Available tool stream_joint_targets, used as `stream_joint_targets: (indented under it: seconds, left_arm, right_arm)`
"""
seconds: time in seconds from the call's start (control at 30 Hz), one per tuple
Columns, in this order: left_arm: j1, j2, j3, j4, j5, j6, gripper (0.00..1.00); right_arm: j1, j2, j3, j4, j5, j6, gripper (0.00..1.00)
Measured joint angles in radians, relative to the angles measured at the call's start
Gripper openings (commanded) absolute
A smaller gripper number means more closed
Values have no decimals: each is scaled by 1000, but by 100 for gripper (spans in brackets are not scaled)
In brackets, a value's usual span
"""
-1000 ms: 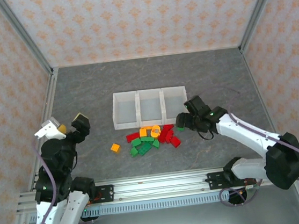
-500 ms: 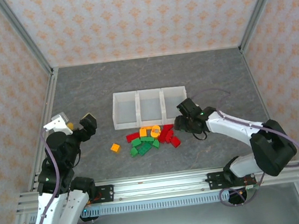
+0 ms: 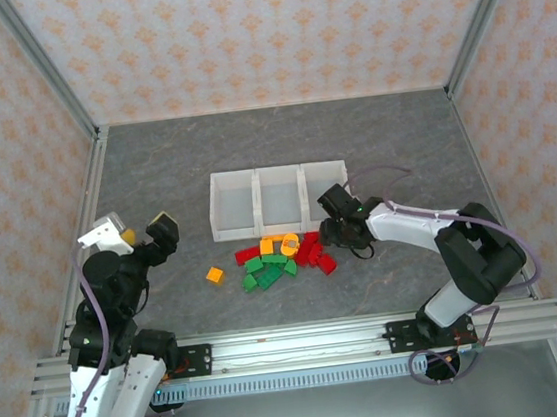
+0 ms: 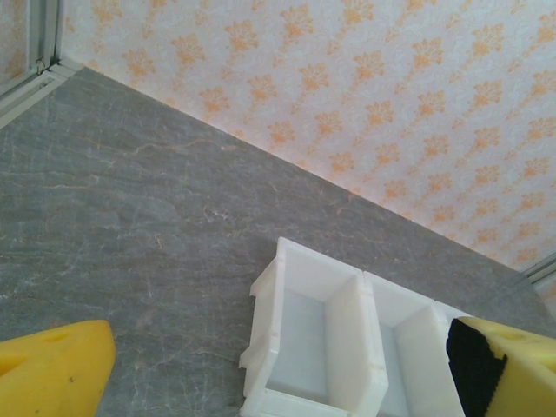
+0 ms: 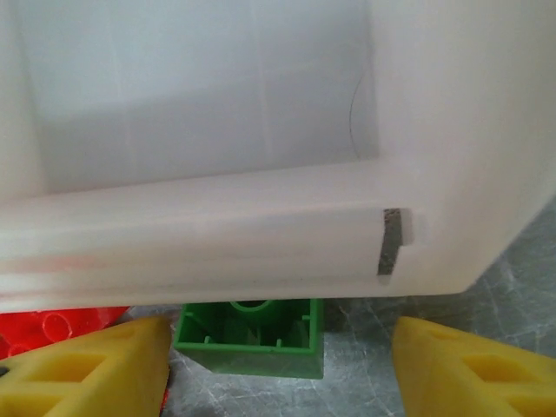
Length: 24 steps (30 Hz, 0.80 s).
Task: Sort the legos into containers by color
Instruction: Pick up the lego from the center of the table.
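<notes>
We take this for a robot test cell in a lab rather than a home. The work surface is a grey, stone-patterned table top (image 3: 271, 139), boxed in on three sides by flat wall panels (image 3: 258, 30) printed with an orange floral motif. Bare aluminium posts (image 3: 46, 66) stand at the corners. A slotted aluminium rail (image 3: 294, 346) runs along the near edge, with the left arm (image 3: 102, 289) and the right arm (image 3: 485, 255) mounted on it side by side.
</notes>
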Motion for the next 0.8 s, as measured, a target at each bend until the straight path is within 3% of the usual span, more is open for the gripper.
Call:
stream_joint_targets:
  seconds: [0.3,0.6,0.8]
  left_arm:
    - [0,2,-9,1,3,0,99]
    - [0,2,-10,2,7,0,99]
    - [0,8,-17,5,8,0,99]
  right_arm:
    - [0,2,0,0,31,-11,49]
    - [1,0,0,1,26,-36,25]
    - [54,-111,-23,-50,-8,-38,20]
